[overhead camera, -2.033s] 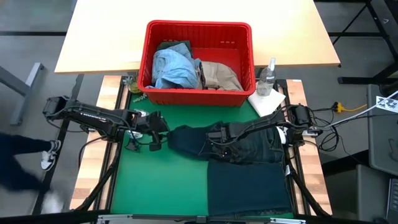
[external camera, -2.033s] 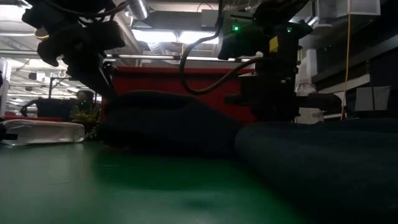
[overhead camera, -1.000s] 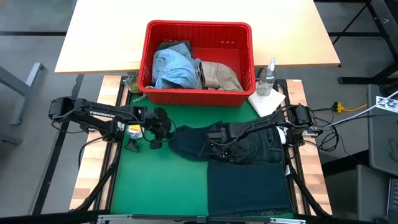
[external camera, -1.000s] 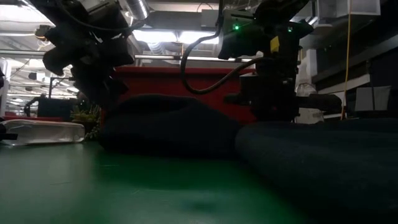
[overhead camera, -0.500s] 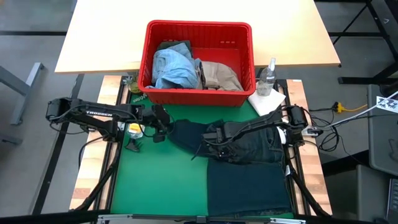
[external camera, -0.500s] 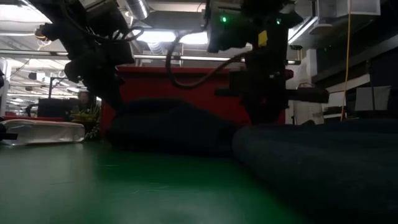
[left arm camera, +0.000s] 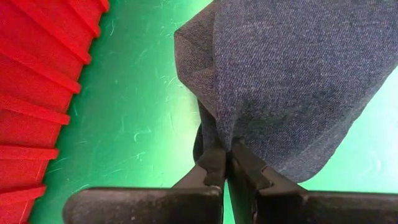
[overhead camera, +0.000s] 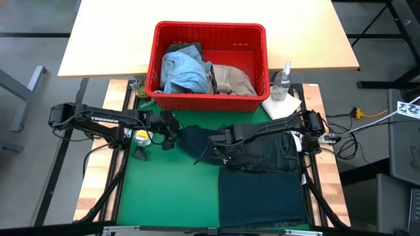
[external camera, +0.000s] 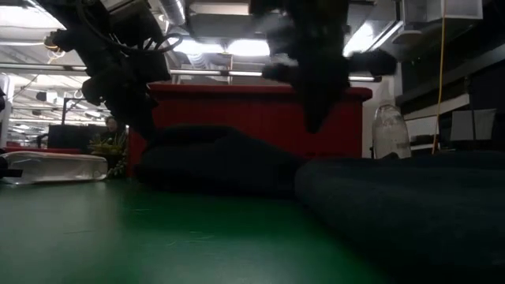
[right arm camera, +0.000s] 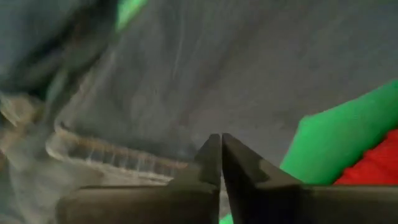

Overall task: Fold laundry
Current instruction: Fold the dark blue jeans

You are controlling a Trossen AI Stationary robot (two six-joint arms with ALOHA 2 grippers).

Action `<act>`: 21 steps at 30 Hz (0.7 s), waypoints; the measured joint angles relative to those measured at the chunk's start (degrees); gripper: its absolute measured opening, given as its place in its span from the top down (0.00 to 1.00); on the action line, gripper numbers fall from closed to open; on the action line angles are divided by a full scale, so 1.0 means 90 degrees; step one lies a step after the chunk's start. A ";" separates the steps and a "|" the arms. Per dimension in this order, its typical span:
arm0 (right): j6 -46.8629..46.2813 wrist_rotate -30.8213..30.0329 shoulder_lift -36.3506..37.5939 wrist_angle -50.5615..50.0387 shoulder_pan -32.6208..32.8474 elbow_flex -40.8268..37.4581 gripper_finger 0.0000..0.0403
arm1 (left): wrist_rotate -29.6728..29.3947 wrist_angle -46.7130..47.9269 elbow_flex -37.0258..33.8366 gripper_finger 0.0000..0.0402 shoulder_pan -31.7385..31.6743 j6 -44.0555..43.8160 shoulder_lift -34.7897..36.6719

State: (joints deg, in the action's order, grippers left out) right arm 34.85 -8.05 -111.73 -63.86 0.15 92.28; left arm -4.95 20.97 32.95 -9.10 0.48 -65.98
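Dark navy jeans [overhead camera: 262, 154] lie on the green mat [overhead camera: 164, 190]. Their lower part is folded toward the near edge, and their left end [overhead camera: 191, 141] is bunched up. My left gripper [overhead camera: 176, 134] is shut on that left end, which also fills the left wrist view [left arm camera: 292, 74]. My right gripper [overhead camera: 207, 154] hangs above the middle of the jeans, pointing down. Its fingers [right arm camera: 211, 155] are shut with nothing between them, and the low view shows it [external camera: 314, 118] clear of the cloth. Light blue denim [overhead camera: 180, 72] and a beige piece [overhead camera: 233, 78] lie in the red basket [overhead camera: 210, 26]. My left gripper pinches a fold of the jeans at the edge of their left end [left arm camera: 225, 142] between its two fingers. It comes from the table's left, slanting down. The cloth beyond the fingers lies slack on the mat.
The red basket stands at the mat's far edge. A spray bottle [overhead camera: 283, 82] and a small white cloth [overhead camera: 282, 106] are to its right. The mat's left half is bare green. In the low view a white object [external camera: 51, 167] lies at the far left.
My right gripper has gone up off the jeans and slightly toward the table's left, and now hangs clear above them. My left gripper has turned a little at the jeans' left end and otherwise kept its place.
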 joint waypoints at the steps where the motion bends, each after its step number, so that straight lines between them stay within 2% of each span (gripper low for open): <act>1: -0.0015 0.0094 0.0002 0.0035 0.0023 0.0146 0.94 | 0.0000 0.0000 0.0000 1.00 0.0000 0.0031 0.0000; 5: -0.0042 0.0307 0.0013 0.0660 0.0148 0.0598 0.82 | 0.0002 0.0000 0.0000 1.00 0.0000 0.0063 0.0000; 12: -0.0116 0.0349 -0.0136 0.3051 0.0728 0.0652 0.63 | 0.0005 -0.0005 0.0000 1.00 0.0000 0.0069 0.0000; 15: 0.0317 0.0298 -0.0483 0.3821 0.0919 0.0652 0.59 | 0.0003 -0.0009 0.0000 1.00 -0.0001 0.0090 -0.0001; 21: 0.0353 -0.0438 -0.1226 0.5247 0.0907 0.0642 0.59 | 0.0008 -0.0041 0.0002 1.00 -0.0002 0.0082 0.0000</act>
State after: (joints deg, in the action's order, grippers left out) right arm 38.03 -11.99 -122.76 -16.64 8.31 98.06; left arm -4.87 20.60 32.97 -9.13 1.22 -65.98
